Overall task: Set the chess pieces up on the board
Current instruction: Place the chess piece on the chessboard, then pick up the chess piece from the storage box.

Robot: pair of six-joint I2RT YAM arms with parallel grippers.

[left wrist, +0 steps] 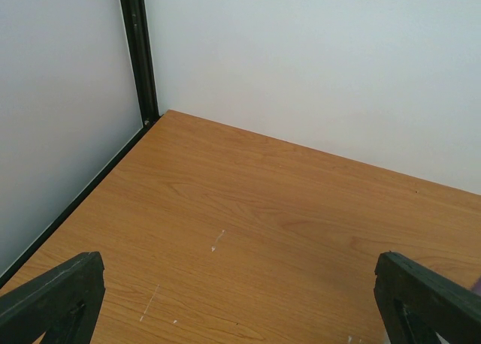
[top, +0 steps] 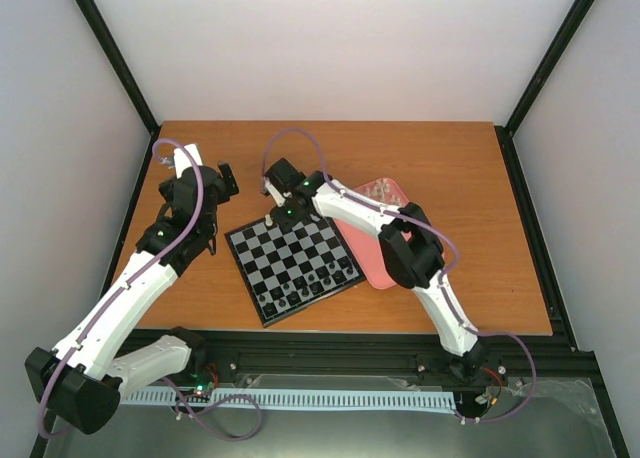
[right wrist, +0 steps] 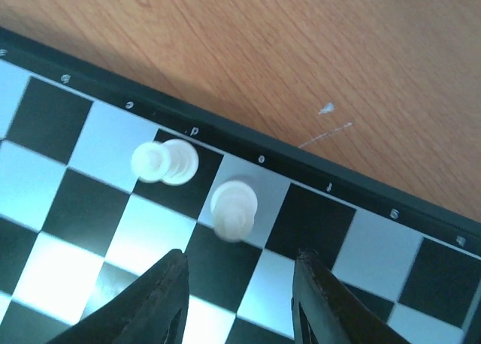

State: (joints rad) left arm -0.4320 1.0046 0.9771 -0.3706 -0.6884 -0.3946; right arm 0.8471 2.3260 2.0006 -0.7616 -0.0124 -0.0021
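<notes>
R hand (right wrist: 239,265) hovering at board (right wrist: 301,173) far edge, fingers apart, holding nothing. White piece (right wrist: 234,209) standing mid-frame, just above tips. Should be rising straight, avoiding neighbour piece (right wrist: 165,162) upper left. L hand (left wrist: 240,299) idling open.

Wooden table (top: 450,178) bears the board (top: 292,258) and pink tray (top: 370,266).

The left end effector (left wrist: 240,303), fingers (left wrist: 52,299) spread wide, hangs above the wooden table (left wrist: 263,209) near a black corner post (left wrist: 139,51).

White arms (top: 130,288) with black joints (top: 410,248), black claws (right wrist: 239,299) and purple cables (top: 296,131).
</notes>
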